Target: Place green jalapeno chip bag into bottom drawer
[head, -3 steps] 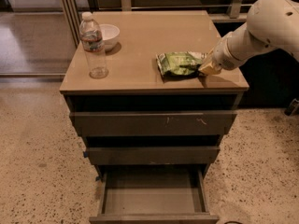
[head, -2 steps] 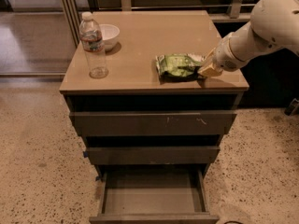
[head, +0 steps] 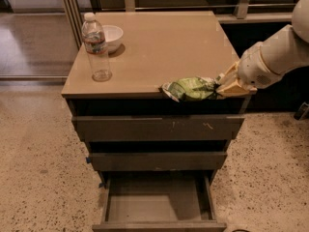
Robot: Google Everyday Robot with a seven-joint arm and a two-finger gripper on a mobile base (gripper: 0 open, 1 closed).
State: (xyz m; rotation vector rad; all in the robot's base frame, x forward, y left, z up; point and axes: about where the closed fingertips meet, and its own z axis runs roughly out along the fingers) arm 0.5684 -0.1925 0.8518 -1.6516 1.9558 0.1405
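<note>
The green jalapeno chip bag (head: 188,89) hangs at the front edge of the tan cabinet top (head: 159,47), near its right corner. My gripper (head: 223,86) is shut on the bag's right end and holds it just past the edge. The white arm reaches in from the right. The bottom drawer (head: 157,204) is pulled open below, a shallow grey tray with nothing in it. The two drawers above it are shut.
A clear water bottle (head: 95,47) stands at the left of the cabinet top, with a white bowl (head: 110,36) behind it. Speckled floor surrounds the cabinet. A dark shelf unit stands to the right behind the arm.
My gripper has carried the bag from the middle-right of the cabinet top toward the front, to its front edge. The bottle and bowl have not moved.
</note>
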